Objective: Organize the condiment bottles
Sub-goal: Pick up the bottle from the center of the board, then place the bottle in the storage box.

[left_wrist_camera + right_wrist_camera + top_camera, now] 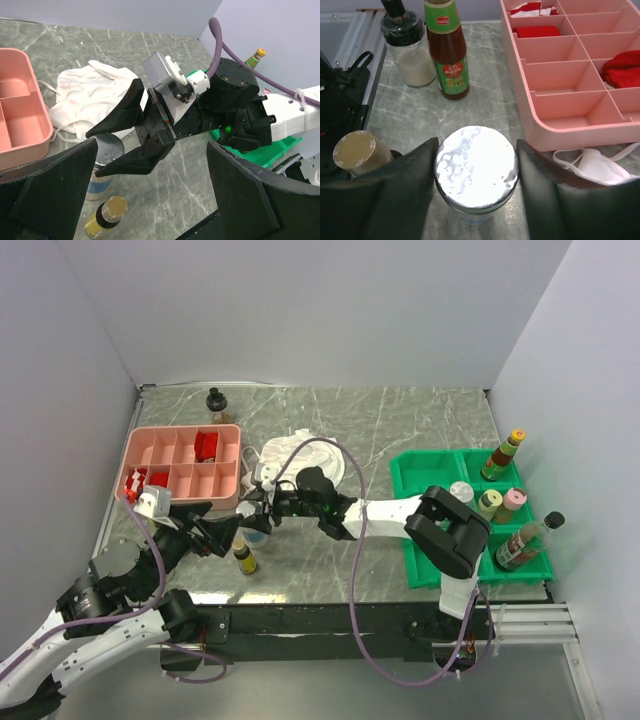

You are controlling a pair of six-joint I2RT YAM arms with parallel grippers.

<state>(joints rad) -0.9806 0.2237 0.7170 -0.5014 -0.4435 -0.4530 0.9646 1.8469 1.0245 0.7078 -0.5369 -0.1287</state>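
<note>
Black and spread wide, the left gripper (pixel 225 533) hangs released in front of the pink tray's (pixel 185 465) near edge, holding nothing. It sits close to the work, so it is best left out of the way.

Next along that edge, off the tray's near right corner, the silver-capped jar (pixel 476 167) stands upright on the worktop (pixel 400 430). The right gripper (pixel 91 155) straddles it. In that arm's wrist view both fingers (pixel 405 190) lie against the sides of the lid, so I read it as grasping the jar, though the pictures do not show how firm the squeeze is.

The hold looks high, about lid level, so it would be wise to finish the squeeze before lifting and then rise straight up. A gold-capped bottle (pixel 109 215) stands just beside the jar, on the side away from the tray, and a sideways drag could tip it.

A white cloth (pixel 310 450) lies against the tray's right end. Well apart to the tray's right, the green tray (pixel 405 480) holds several bottles (pixel 520 545) and is probably the destination. The carry should pass above the cloth and that tray's wall.
</note>
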